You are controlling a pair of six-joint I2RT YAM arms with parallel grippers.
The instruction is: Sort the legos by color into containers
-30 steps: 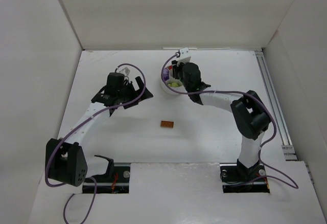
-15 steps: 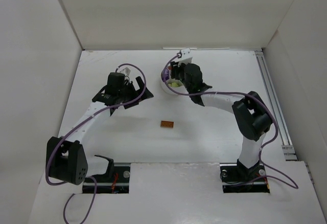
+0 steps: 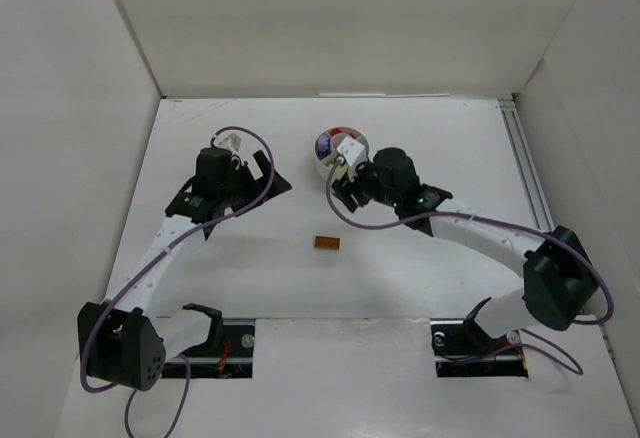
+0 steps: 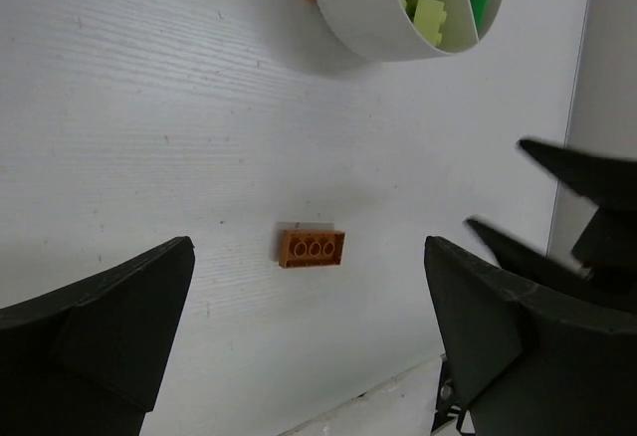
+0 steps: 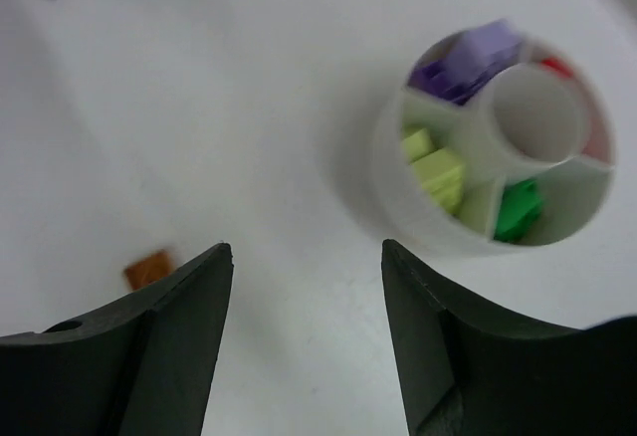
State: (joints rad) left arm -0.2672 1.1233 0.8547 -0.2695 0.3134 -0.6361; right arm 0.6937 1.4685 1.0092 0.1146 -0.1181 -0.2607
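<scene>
One orange-brown lego (image 3: pixel 327 243) lies alone on the white table, also seen as the brick (image 4: pixel 313 248) and, blurred, as the brick (image 5: pixel 149 269). The round white dish (image 3: pixel 318 148) holds purple legos (image 5: pixel 473 58), lime ones (image 5: pixel 433 167), a green one (image 5: pixel 518 207) and a red one (image 5: pixel 557 66) in separate wedges. Its centre well looks empty. My right gripper (image 3: pixel 340 194) hovers open just in front of the dish (image 5: pixel 398 197), nothing between its fingers. My left gripper (image 3: pixel 245 198) is wide open above the table, and in its wrist view the orange brick shows between the fingers of this gripper (image 4: pixel 308 257).
Tall white walls enclose the table on three sides. A metal rail (image 3: pixel 535 198) runs along the right edge. The right arm's black fingers (image 4: pixel 577 187) show at the right of the left wrist view, beside the dish (image 4: pixel 358 18).
The right gripper has pulled back from over the dish toward the near side and opened wider. Its elbow swung out to the right. The left arm shifted slightly left.
</scene>
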